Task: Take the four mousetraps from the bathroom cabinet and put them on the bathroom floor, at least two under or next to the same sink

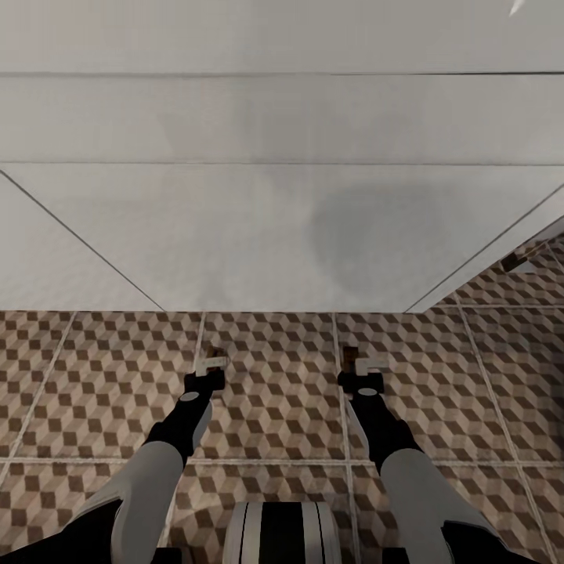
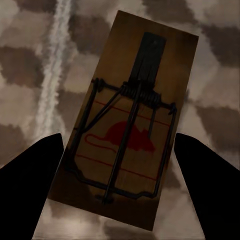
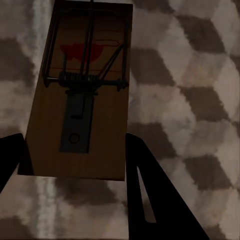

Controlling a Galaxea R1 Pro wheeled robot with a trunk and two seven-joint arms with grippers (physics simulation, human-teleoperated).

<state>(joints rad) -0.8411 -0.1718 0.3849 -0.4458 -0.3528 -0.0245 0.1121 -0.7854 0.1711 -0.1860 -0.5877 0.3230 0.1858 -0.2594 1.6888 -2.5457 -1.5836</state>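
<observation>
Our left gripper (image 1: 210,365) sits at lower centre-left of the head view, its dark fingers (image 2: 30,180) parted to either side of a mousetrap (image 2: 131,125); from the wrist picture we cannot tell whether the pads press the board's edges or stand just clear of them, nor whether the board lies on the tiles or is carried above them. Our right gripper (image 1: 362,366), at lower centre-right, shows the same arrangement: a second mousetrap (image 3: 82,95) runs out between its fingers (image 3: 150,190), the near end close against them, though whether it is clamped we cannot tell. Both boards are seen against the cube-patterned bathroom floor (image 1: 282,407). Beyond the grippers, filling the upper half of the head view, rises a plain white flat-fronted body (image 1: 258,235) whose base meets the tiles; we judge it may be the vanity under the sink, but no basin or faucet is visible to confirm it. As we read it, two of the four traps are at the floor stage here; the other two remain to be accounted for.
</observation>
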